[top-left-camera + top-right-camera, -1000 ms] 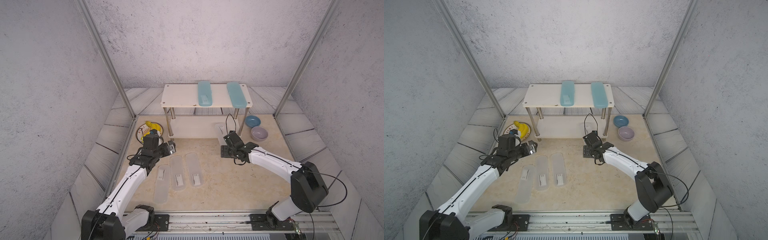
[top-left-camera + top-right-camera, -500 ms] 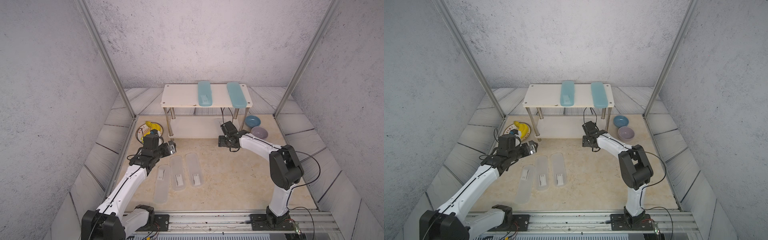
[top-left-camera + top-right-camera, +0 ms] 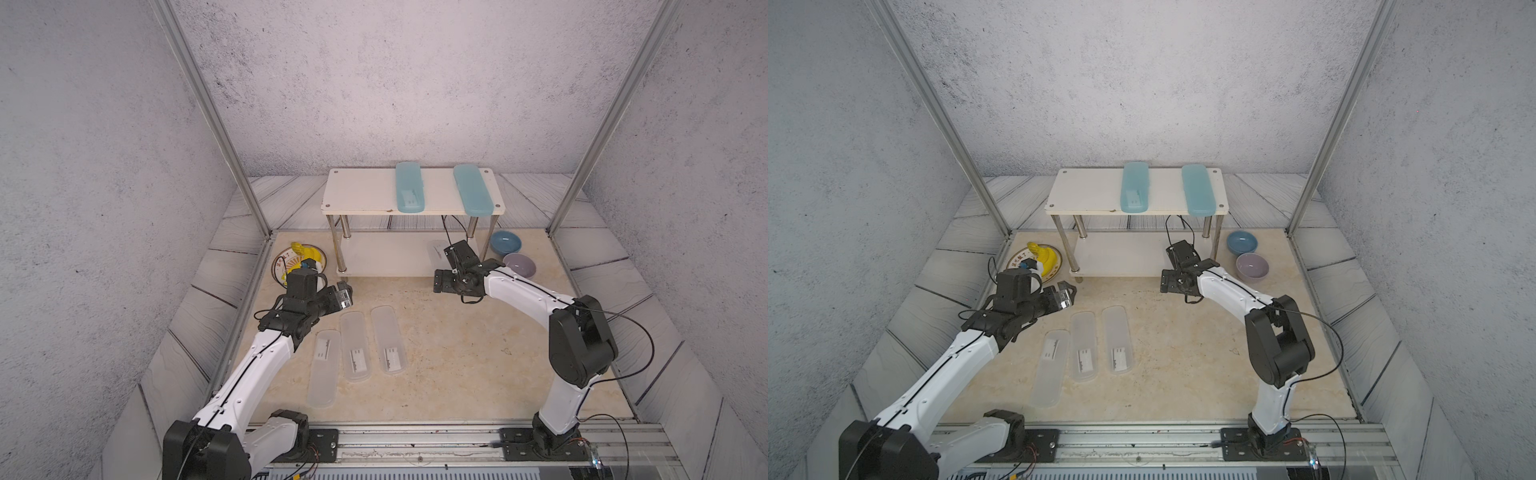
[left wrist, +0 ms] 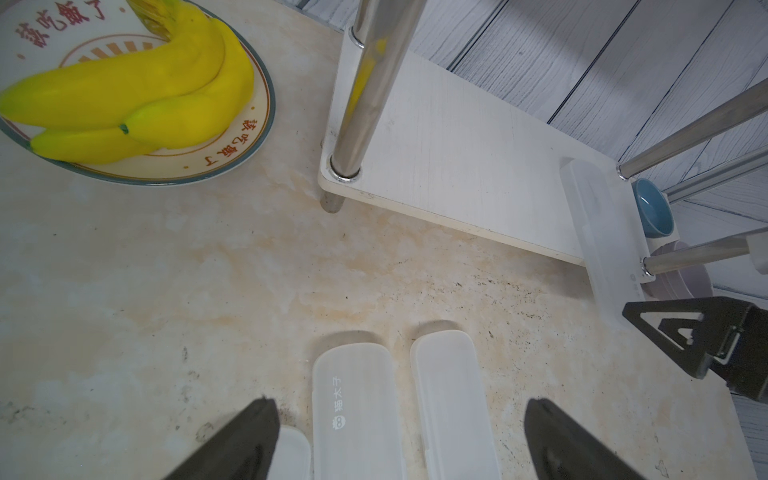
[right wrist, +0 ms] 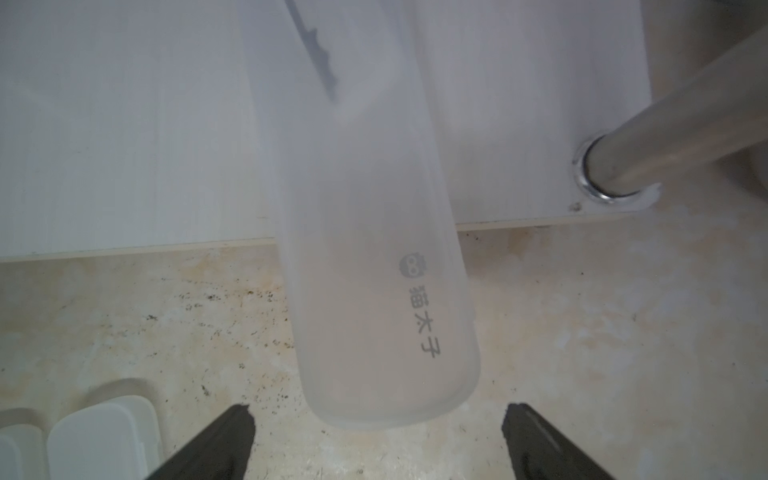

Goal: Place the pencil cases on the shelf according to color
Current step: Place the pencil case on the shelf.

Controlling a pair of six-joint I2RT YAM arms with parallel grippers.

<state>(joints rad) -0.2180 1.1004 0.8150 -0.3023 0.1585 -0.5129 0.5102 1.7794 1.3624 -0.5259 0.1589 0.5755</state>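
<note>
The right gripper hung with jaws spread at the frosted case.
That case lay on the shelf's lower board, its near end overhanging the front edge and touching neither finger. Two teal cases sat on the top board; three clear cases lay on the table by the left gripper, jaws spread too.

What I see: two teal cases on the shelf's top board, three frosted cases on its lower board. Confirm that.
Wrong count: only one frosted case lies on the lower board, as the left wrist view shows. The two teal cases are on the top board.
</note>
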